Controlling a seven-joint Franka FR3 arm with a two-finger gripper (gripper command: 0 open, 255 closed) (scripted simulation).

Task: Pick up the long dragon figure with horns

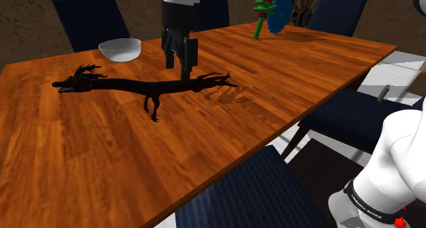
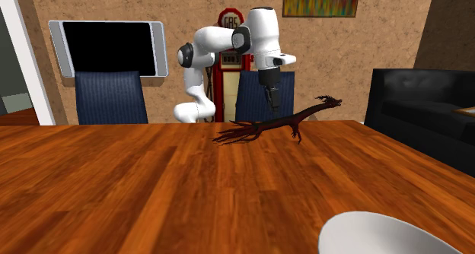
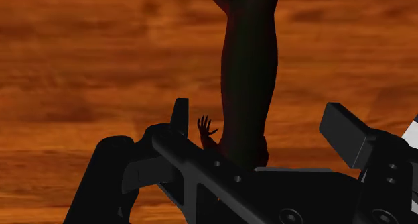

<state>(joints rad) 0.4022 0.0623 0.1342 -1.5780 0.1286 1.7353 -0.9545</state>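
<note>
The black dragon figure is seen stretched along the wooden table, nearer its far edge in the shoulder view and close to a white bowl. The gripper is positioned over the tail end, its fingers spread apart on either side of the body without touching it.

The dragon figure lies lengthwise on the counter, head toward the shoulder view's left and tail toward its right. The gripper stands over its tailward part, with the body between the fingers, apart from both. A bowl sits behind the head. A gear toy stands at the far edge, rightward. Chairs flank the counter.
</note>
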